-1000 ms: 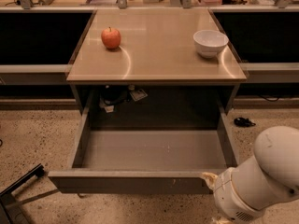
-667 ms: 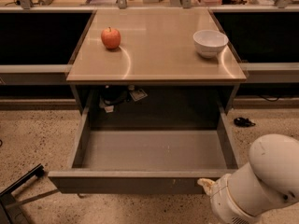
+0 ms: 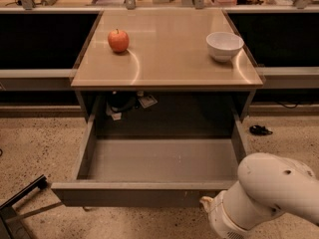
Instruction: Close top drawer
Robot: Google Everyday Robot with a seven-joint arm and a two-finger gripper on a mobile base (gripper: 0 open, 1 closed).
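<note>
Here top drawer (image 3: 149,195) stands open; tool (image 3: 206,202) at front's right end; its state: cannot tell.

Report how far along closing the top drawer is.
Done: nothing so far. The top drawer stands pulled far out, its inside in full view. In hand: the pincer is at the right end of the drawer's front; whether it touches the front cannot be told. Left: the whole push, until the front sits under the tabletop.

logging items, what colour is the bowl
White bowl, camera view. Gripper at the top drawer front, lower right.
</note>
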